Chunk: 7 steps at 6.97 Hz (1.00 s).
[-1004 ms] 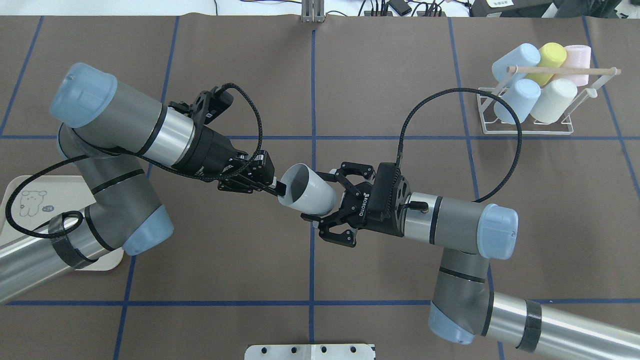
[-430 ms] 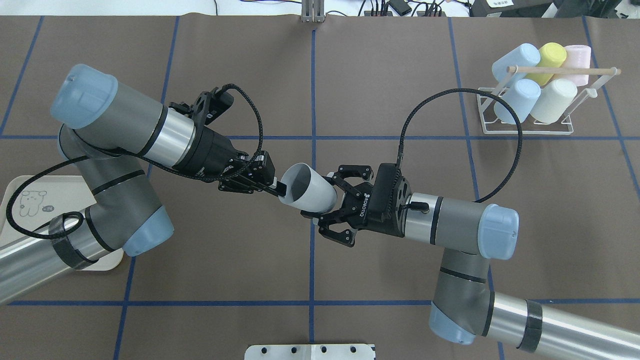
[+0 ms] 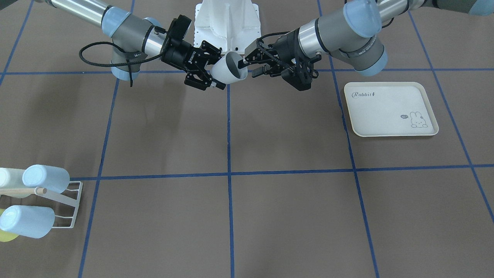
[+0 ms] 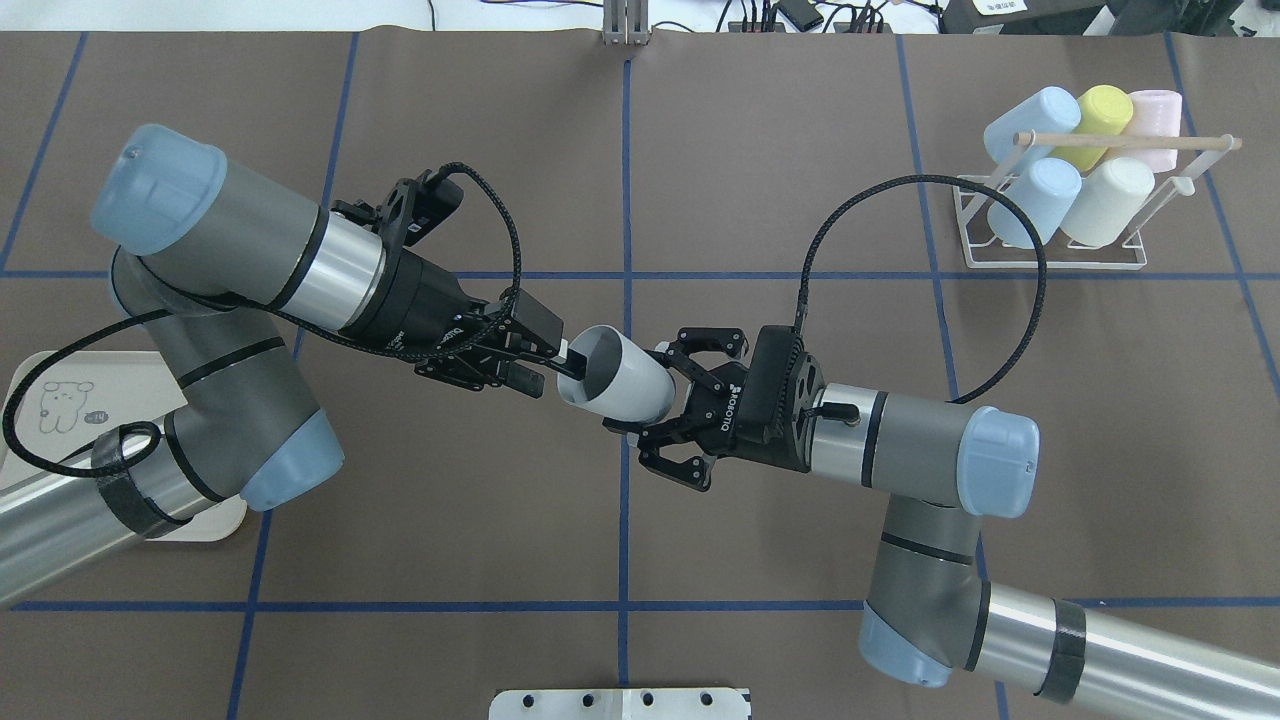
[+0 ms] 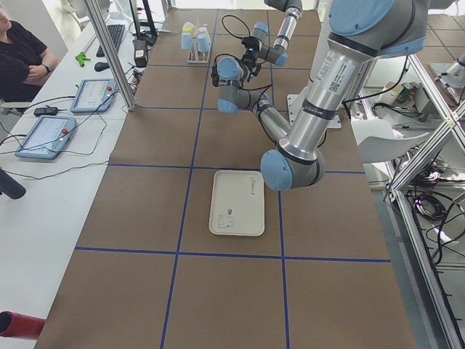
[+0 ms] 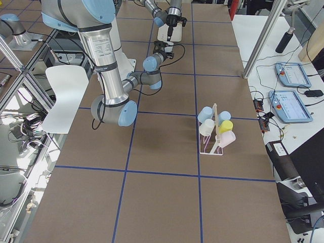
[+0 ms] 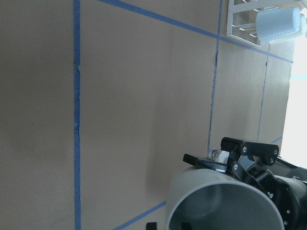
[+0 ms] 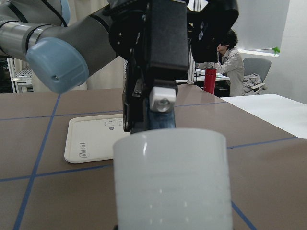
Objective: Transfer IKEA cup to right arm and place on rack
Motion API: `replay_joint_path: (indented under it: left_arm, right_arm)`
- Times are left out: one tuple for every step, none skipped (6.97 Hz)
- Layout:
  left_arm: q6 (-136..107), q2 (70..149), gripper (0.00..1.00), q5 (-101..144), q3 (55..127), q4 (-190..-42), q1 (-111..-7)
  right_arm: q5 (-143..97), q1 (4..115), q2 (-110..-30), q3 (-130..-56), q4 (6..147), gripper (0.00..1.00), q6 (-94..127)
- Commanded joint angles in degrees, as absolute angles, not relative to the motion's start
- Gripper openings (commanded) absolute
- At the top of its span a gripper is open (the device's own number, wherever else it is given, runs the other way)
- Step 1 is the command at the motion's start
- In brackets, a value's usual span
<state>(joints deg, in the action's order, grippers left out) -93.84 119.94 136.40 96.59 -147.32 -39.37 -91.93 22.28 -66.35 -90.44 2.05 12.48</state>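
Observation:
The white IKEA cup [image 4: 625, 385] hangs on its side above the table's middle, between the two arms. My right gripper [image 4: 645, 392] is shut on the cup's closed end, a finger on each side of it, both outside. My left gripper [image 4: 568, 360] is at the cup's mouth and stands open: one finger reaches inside the rim, the other sits just outside it. In the right wrist view the cup [image 8: 172, 177] fills the lower frame, with the left gripper behind it. The rack [image 4: 1050, 262] stands far right and holds several cups.
A cream rabbit-printed tray [image 3: 389, 110] lies on the robot's left side, partly under the left arm. The rack's wooden dowel [image 4: 1130, 142] crosses above its cups. A person [image 5: 22, 51] sits beyond the table's far side by two tablets.
My right gripper has shut on the cup's base; it stood wide open one second ago. My left gripper's fingers have come apart off the rim. The cup has barely moved.

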Motion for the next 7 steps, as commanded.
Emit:
replay_joint_path:
  left_arm:
    - [-94.0,119.0,1.00,136.6,96.8,-146.3,-42.1]
    - [-93.6,117.1,1.00,136.6,97.0,-145.6,-44.6]
    - [-93.3,115.0,1.00,136.4,97.6,-143.9,-46.4]
    - [-91.0,113.0,1.00,136.1,97.8,-142.2,-47.5]
    - [-83.7,110.7,1.00,136.1,98.3,-139.5,-49.5]
    - [-75.8,108.2,1.00,136.1,99.6,-135.2,-52.2]
    - [-66.5,105.7,1.00,136.1,101.8,-129.7,-54.6]
  right_arm:
    - [-92.5,25.6,-66.9,-90.5,4.7,0.33,10.5]
    - [-93.0,26.9,-66.9,-91.5,10.1,0.33,8.3]
    - [-94.1,28.8,-67.3,-92.8,15.8,0.30,7.1]
    - [-95.3,31.2,-68.1,-96.0,23.0,0.25,5.8]
    - [-95.8,32.6,-70.1,-101.8,33.5,0.05,1.1]
    - [-95.7,34.7,-70.8,-106.7,43.8,0.00,-4.2]
    - [-95.7,36.4,-70.9,-108.8,51.4,0.00,-9.8]
